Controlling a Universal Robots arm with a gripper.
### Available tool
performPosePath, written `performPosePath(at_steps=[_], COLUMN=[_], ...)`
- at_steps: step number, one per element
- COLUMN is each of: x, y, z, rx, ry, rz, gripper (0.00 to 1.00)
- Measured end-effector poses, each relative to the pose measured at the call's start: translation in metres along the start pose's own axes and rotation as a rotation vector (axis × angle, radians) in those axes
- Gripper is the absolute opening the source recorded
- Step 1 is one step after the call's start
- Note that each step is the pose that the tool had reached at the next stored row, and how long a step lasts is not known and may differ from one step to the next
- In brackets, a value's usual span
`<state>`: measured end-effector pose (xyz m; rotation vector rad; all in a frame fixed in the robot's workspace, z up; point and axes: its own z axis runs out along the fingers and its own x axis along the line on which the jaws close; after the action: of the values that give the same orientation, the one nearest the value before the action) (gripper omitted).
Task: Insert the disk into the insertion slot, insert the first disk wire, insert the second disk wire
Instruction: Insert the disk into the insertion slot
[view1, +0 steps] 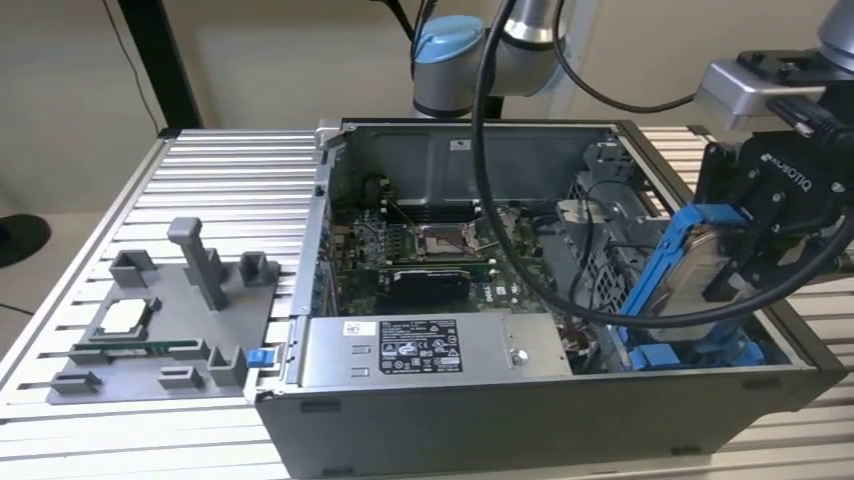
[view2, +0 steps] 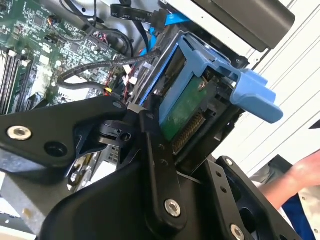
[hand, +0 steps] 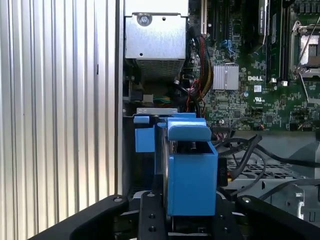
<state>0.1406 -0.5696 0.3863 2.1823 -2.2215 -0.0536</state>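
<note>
Silver arm tube (view1: 531, 20), light-blue joint cap (view1: 447, 42), thick black cable (view1: 483, 180), matte black gripper (view1: 747, 263), silver screw heads (view2: 172, 207).

The ribbed silver aluminium tabletop (view1: 227, 160), built of parallel slats, carries two things. An open dark grey sheet-metal computer case (view1: 534, 420) stands on it directly below the end effector (view1: 754, 265). Well apart from the end effector, on the far side of the case, a flat grey plastic fixture tray (view1: 147, 365) with upright posts lies on the slats, just beside the case's wall.
</note>
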Motion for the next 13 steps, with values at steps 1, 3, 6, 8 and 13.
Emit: performPosePath(at_steps=[1, 3, 6, 8, 13], x=[0.0, 0.0, 0.0, 0.0001, -0.0001], y=[0.0, -0.0002, -0.0002, -0.0001, 0.0002], z=[0.001, 0.0043, 0.0056, 0.0055, -0.0049], rx=[0.0, 0.0, -0.0001, -0.0003, -0.0001], ry=[0.0, 0.0, 0.0005, 0.0016, 0.0013], rz=[0.0, 0.0, 0.0, 0.0, 0.0], gripper=[0.0, 0.0, 0.0, 1.0, 1.0])
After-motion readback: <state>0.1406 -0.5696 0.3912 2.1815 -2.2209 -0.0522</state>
